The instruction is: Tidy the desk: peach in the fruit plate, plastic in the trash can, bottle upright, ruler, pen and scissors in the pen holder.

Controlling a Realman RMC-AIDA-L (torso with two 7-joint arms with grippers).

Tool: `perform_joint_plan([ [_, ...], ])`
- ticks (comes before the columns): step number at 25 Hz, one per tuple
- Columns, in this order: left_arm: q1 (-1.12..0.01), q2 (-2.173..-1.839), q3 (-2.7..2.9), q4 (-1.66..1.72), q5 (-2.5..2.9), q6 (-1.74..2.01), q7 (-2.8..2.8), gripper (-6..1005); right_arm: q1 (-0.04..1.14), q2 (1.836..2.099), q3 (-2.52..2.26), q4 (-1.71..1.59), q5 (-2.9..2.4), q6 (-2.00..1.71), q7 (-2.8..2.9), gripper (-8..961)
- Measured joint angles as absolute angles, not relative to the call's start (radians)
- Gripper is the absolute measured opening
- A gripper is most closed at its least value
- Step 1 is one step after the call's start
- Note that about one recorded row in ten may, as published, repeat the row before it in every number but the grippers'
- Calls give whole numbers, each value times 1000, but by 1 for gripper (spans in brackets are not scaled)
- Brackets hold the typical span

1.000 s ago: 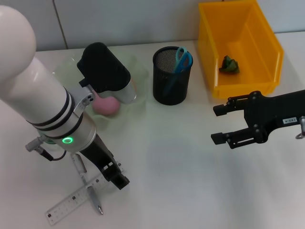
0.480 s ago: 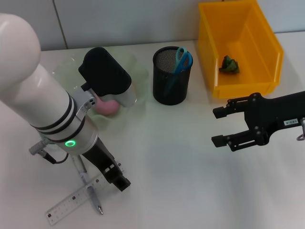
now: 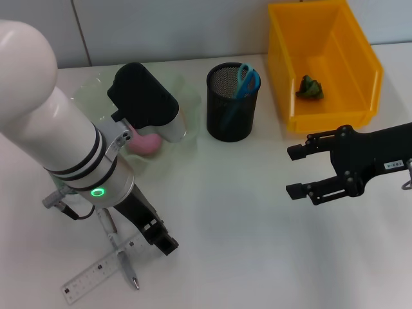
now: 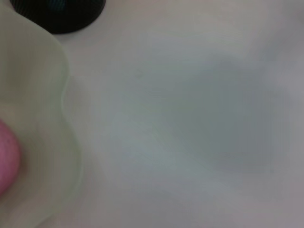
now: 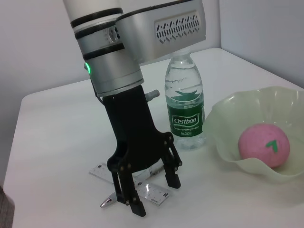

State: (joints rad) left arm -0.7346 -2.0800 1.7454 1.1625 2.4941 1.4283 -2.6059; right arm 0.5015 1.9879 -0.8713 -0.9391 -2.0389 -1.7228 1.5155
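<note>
My left gripper (image 3: pixel 158 236) stands open with its fingertips down at the transparent ruler (image 3: pixel 96 273) and the pen (image 3: pixel 127 268) near the table's front left. From the right wrist view the left gripper (image 5: pixel 153 192) straddles the ruler (image 5: pixel 151 190), and the pen's tip (image 5: pixel 107 203) pokes out beside it. The bottle (image 5: pixel 185 102) stands upright behind that arm. The pink peach (image 3: pixel 145 143) lies in the pale green fruit plate (image 3: pixel 168 156). Blue scissors (image 3: pixel 246 78) stick out of the black mesh pen holder (image 3: pixel 231 106). Green plastic (image 3: pixel 309 87) lies in the yellow trash can (image 3: pixel 328 116). My right gripper (image 3: pixel 297 169) hovers open at the right.
The left wrist view shows the fruit plate's rim (image 4: pixel 57 118), a sliver of peach (image 4: pixel 5 161) and the pen holder's base (image 4: pixel 57 14) over white table. The white tabletop stretches between the two arms.
My left arm has lowered slightly over the ruler and pen. The right arm has not moved.
</note>
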Motion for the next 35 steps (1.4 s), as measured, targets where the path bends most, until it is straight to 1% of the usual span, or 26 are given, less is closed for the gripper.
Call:
perform_joint_plan([
  [30,-742,-2080,1784,1148,2501,1402,-2619,704,512,1986,-871,-942,-2053,-1723,1516,774],
  [35,-744,-2080,1785,1152,2506,1402,-2620,689,512,1986,-871,-942,-2053,-1723,1516,774],
])
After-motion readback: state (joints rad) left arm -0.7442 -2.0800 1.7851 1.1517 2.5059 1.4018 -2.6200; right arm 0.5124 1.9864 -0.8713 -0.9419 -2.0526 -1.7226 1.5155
